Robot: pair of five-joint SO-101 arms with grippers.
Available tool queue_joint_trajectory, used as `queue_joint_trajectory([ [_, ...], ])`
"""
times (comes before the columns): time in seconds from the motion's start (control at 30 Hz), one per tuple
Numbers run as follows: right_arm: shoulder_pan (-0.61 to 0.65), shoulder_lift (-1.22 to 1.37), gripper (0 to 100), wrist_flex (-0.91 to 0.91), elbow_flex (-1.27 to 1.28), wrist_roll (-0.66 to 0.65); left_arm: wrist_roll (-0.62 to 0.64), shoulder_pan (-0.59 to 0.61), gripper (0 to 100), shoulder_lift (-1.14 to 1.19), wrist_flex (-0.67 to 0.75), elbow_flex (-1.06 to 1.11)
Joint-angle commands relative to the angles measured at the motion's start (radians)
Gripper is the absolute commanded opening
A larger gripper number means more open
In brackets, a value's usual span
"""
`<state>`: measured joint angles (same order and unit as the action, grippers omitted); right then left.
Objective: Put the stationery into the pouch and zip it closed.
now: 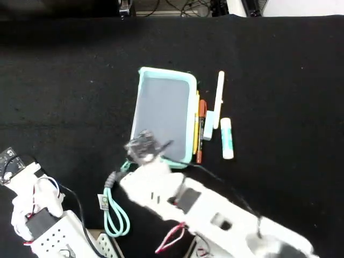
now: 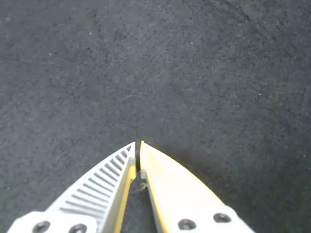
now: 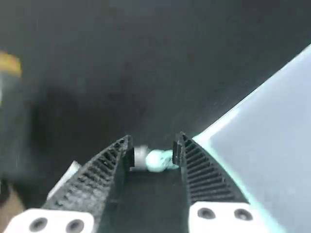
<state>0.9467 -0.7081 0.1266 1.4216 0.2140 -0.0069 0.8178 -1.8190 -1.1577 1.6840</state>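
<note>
The zipper pull [image 3: 155,160], seemingly clamped in the right hand [image 3: 154,141] (left hand [image 2: 137,144] pressed together over the bench [image 2: 146,58]), was best drawn steadily along the edge of the pouch [image 1: 164,115].

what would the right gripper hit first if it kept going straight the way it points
Most likely the small mint-and-white piece directly ahead of the right gripper, seemingly the zipper pull at the pouch corner. Whether they already touch is unclear; beyond lies black tablecloth.
</note>
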Motion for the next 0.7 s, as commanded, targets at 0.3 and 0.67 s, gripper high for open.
queue_joint_trajectory([
  [0.3, 0.069, 0.437, 14.6, 0.026, -0.326, 0.084, 0.006, 0.008, 4, -0.003, 0.003, 0.015],
  [0.67, -0.041, 0.723, 14.2, 0.618, -0.739, 0.097, 0.006, 0.010, 3, -0.003, 0.002, 0.015],
])
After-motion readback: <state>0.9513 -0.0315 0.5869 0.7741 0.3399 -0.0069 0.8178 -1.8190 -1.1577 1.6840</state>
